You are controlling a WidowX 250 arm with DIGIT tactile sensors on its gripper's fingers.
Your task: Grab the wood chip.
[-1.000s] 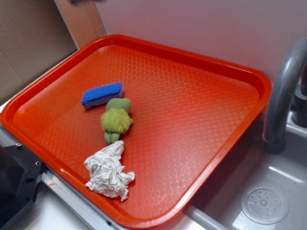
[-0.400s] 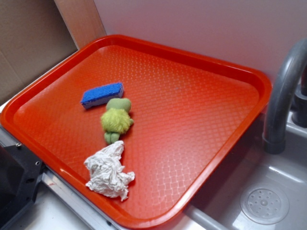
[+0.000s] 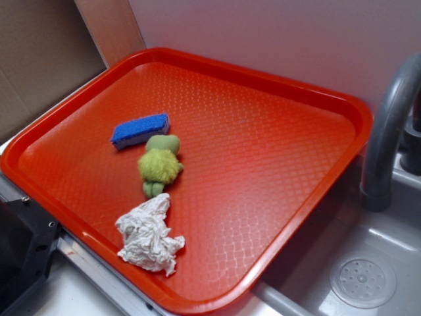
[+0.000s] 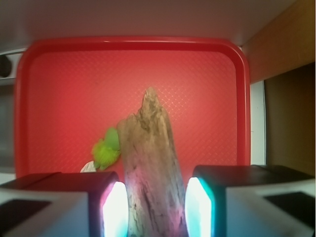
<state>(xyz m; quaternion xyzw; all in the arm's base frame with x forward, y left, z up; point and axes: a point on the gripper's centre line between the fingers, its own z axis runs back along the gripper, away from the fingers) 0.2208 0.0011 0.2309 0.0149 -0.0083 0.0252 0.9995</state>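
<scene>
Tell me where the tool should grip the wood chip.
Across its narrow width at the broad lower end, closing in from the two long sides. The wood chip is elongated and tapers to a jagged tip; the tool straddles it that way now.

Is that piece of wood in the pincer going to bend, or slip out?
Probably neither. The wood chip looks stiff: it stands straight up between the pincer pads without drooping. Its rough, grainy bark should grip rather than slide. The thin jagged tip might crumble if bumped, and it is likely light for its size.

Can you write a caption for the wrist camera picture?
The gripper holds the wood chip high above the red tray.
</scene>
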